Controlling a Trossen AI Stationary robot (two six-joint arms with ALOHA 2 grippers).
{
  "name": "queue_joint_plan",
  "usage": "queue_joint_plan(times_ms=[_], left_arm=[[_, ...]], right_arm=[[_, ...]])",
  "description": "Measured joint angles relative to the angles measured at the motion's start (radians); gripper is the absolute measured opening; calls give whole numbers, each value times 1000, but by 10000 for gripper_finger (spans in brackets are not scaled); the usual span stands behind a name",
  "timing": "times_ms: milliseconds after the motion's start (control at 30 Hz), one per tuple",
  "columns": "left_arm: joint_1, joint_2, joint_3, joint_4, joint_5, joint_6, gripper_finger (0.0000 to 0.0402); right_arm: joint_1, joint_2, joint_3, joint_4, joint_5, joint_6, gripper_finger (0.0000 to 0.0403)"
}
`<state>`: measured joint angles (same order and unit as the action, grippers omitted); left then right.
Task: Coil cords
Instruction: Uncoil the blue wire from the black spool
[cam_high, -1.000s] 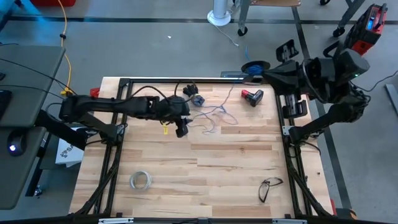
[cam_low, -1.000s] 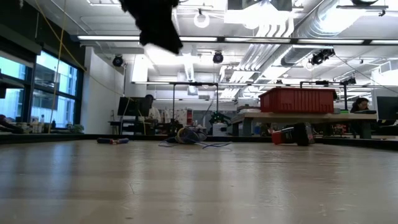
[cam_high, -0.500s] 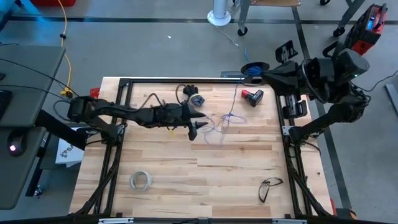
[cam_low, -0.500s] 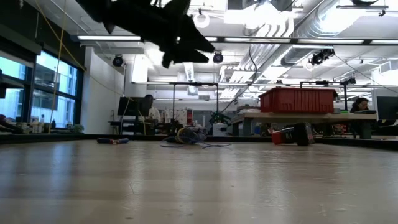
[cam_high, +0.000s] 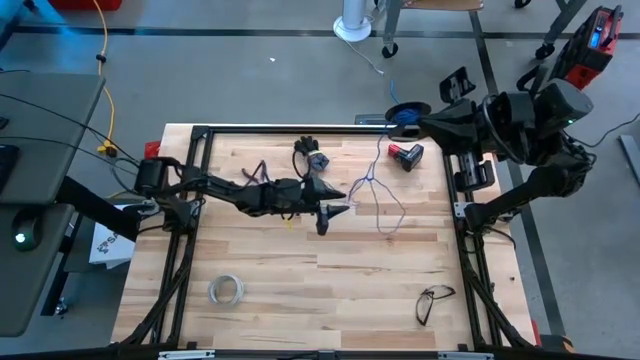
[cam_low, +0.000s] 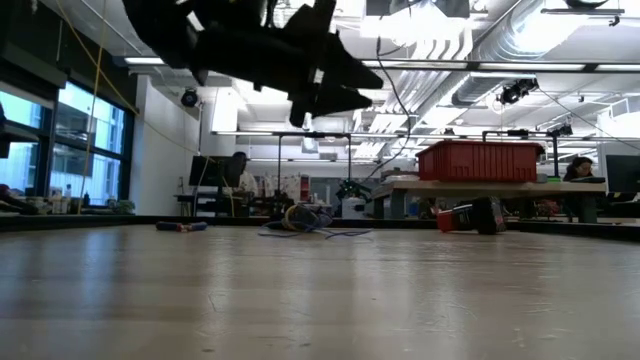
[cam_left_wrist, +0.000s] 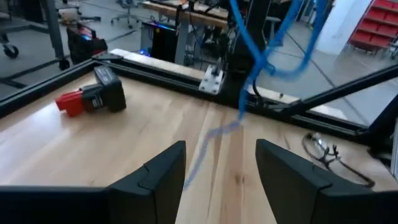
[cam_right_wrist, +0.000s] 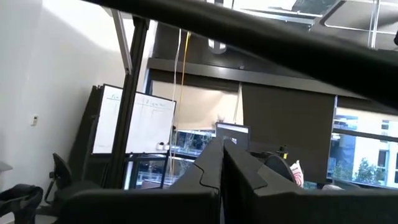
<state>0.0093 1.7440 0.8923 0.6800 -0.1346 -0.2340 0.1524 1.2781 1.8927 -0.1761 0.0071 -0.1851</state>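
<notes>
High view: the left gripper (cam_high: 335, 205), fingers apart and empty, hovers over the table (cam_high: 330, 290) centre just beside the thin blue wire (cam_high: 380, 205). The wire runs up to the dark spool (cam_high: 405, 110). The right gripper (cam_high: 425, 122), fingers closed, holds the spool up in the air.
</notes>
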Motion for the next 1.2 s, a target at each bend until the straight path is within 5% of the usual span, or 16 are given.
queue_joint_plan(times_ms=[600, 1200], left_arm=[[14, 70, 169, -134, 42, 90, 179], [14, 67, 170, -105, 31, 91, 64]], right_arm=[[0, 8, 0, -7, 0, 4, 0], [0, 8, 0, -15, 0, 5, 0]])
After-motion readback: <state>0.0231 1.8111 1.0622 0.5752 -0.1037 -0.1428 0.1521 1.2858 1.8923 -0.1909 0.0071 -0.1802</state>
